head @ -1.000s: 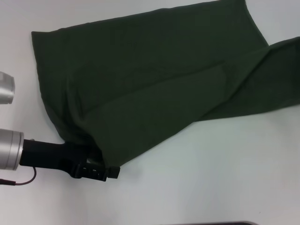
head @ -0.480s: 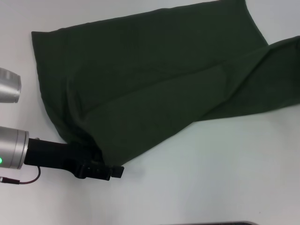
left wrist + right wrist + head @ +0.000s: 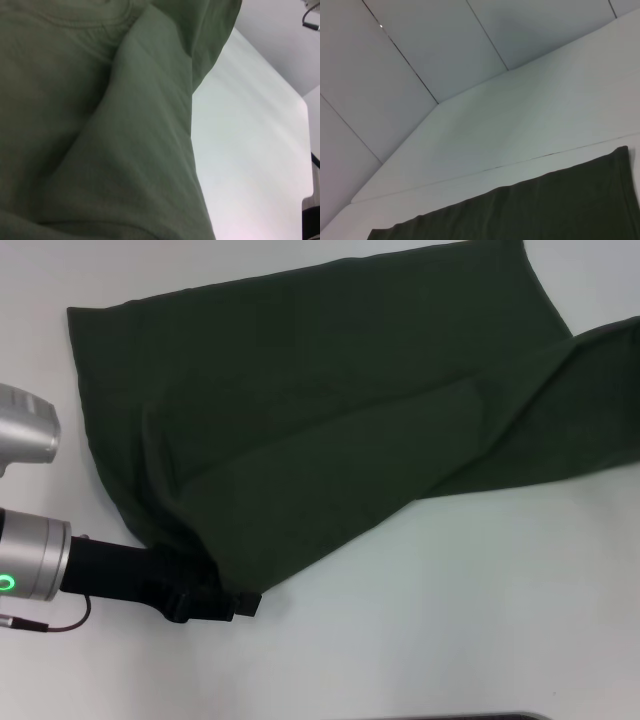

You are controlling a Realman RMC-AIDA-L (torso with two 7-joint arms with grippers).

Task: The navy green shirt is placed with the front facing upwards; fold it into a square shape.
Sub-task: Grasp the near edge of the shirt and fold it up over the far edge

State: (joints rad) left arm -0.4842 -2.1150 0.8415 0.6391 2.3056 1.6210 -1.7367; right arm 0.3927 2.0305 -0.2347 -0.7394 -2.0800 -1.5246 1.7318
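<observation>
Left end effector (image 3: 243, 604) crept slightly rightward along shirt (image 3: 330, 410) corner (grip closing).

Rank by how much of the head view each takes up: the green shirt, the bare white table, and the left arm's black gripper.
1. navy green shirt and white table: too close in area to rank, and both run out of view.
2. left gripper: clearly smallest, at the shirt's near corner.

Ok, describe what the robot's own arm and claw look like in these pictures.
Only the left arm shows in the head view: a silver metal cylinder with a glowing green ring light, then a black wrist piece ending in the black left claw. A thin dark cable loops under it. A second silver segment sits above.
</observation>
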